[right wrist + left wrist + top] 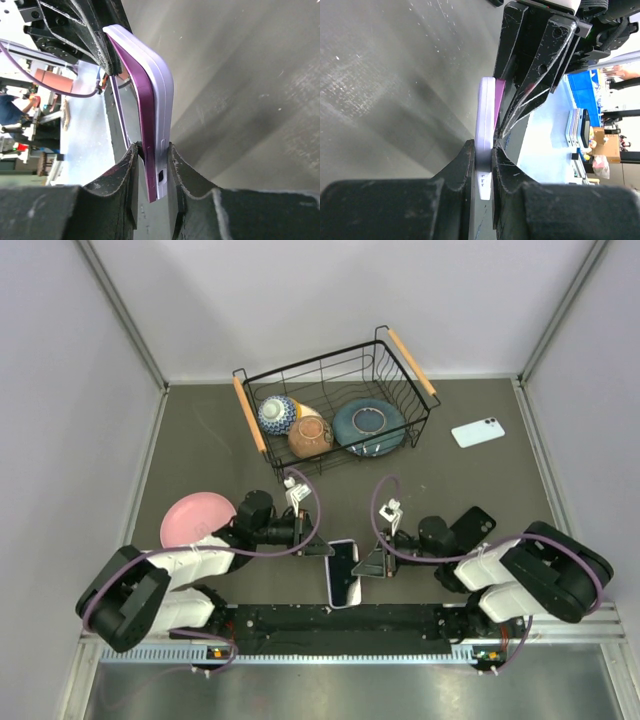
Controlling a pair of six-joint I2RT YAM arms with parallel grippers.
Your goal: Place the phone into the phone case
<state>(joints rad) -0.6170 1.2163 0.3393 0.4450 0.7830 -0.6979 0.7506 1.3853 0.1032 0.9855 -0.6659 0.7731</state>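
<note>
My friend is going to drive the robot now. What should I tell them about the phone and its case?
Left gripper: shut on one end of the phone case.
Right gripper: shut on the other end, pinching case and phone together.
Where: both are held between the two arms, near their bases.
Done: the phone sits in the case, screen facing out.
Left: its purple side bulges out of the rim, so it probably needs pressing in.

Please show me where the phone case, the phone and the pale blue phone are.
phone case (164,100): right wrist view, its pale lavender outer wall.
phone (344,572): top view, its black screen.
pale blue phone (477,431): top view, middle of its back.
</note>
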